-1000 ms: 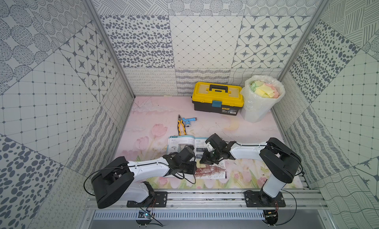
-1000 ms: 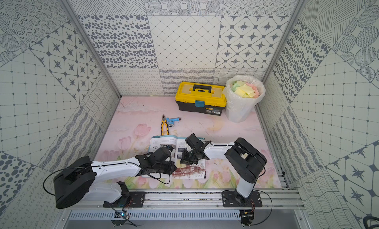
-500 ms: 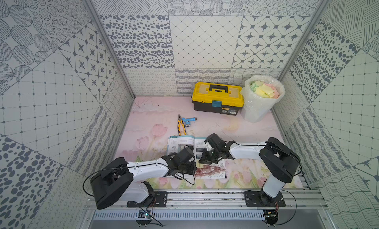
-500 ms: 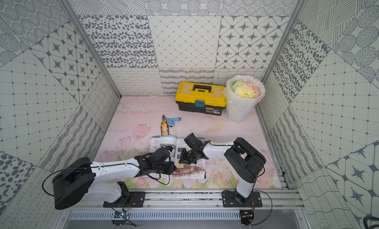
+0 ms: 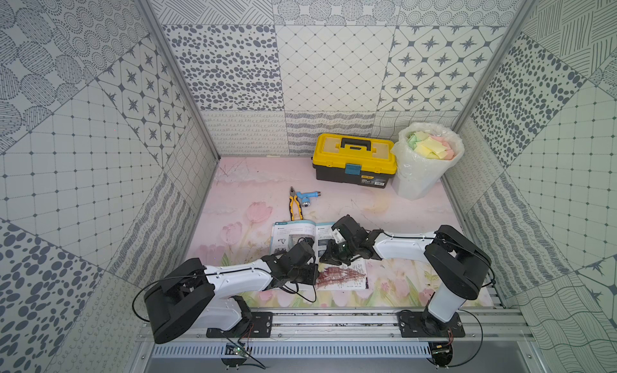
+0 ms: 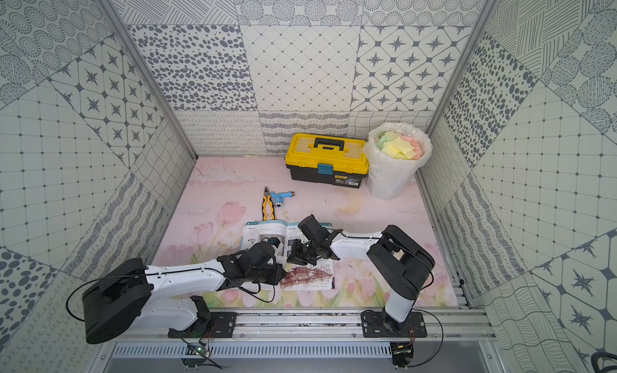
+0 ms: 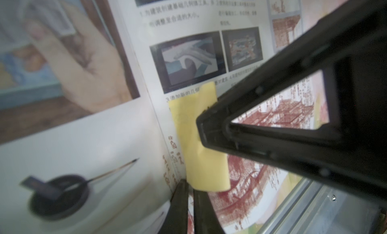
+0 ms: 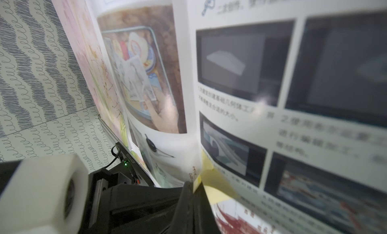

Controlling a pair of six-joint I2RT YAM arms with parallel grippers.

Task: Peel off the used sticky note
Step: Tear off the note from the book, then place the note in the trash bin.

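Observation:
A yellow sticky note (image 7: 201, 155) is stuck on the right page of an open booklet (image 5: 290, 234), close to the spine. My right gripper (image 8: 193, 185) is shut on one edge of the note (image 8: 215, 184), and that edge curls up off the page. My left gripper (image 7: 190, 186) is shut with nothing between its fingers. Its tips rest on the booklet (image 7: 83, 151) at the spine, just beside the note's other end. In both top views the two grippers (image 5: 312, 276) (image 6: 292, 254) meet over the booklet and hide the note.
A yellow toolbox (image 5: 354, 161) and a white lined bin (image 5: 425, 174) full of coloured notes stand at the back right. Pliers (image 5: 295, 207) and a blue tool (image 5: 309, 197) lie just behind the booklet. A metal rail (image 5: 334, 321) runs along the front edge.
Almost nothing: the right gripper has edged slightly toward the left arm while gripping the note. The left arm stays in place.

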